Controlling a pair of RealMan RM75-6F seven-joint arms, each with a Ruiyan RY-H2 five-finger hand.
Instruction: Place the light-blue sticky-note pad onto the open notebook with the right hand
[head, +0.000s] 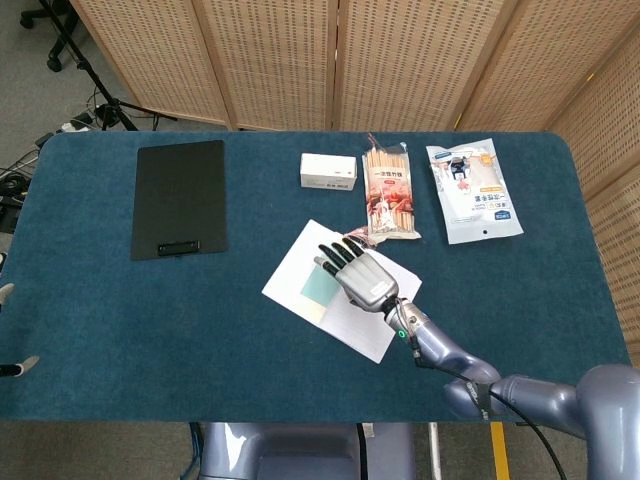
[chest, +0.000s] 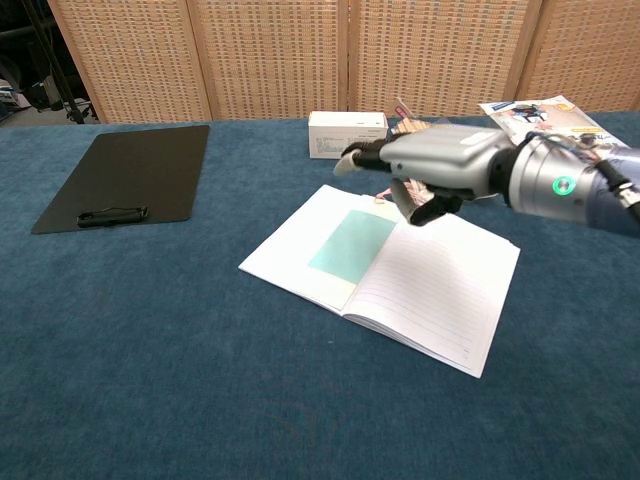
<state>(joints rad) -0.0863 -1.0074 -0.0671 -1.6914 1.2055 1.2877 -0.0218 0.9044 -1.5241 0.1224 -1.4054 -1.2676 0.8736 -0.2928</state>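
The light-blue sticky-note pad (chest: 352, 243) (head: 317, 286) lies flat on the left page of the open white notebook (chest: 430, 300) (head: 345, 318). My right hand (chest: 430, 170) (head: 358, 272) hovers above the notebook with its fingers spread and nothing in it, clear of the pad. At the far left edge of the head view only two fingertips of my left hand (head: 6, 292) show, held apart.
A black clipboard (chest: 128, 174) lies at the left. Behind the notebook stand a small white box (chest: 346, 134), a packet of sticks (head: 389, 195) and a white-blue pouch (head: 472, 190). Wicker screens close off the back.
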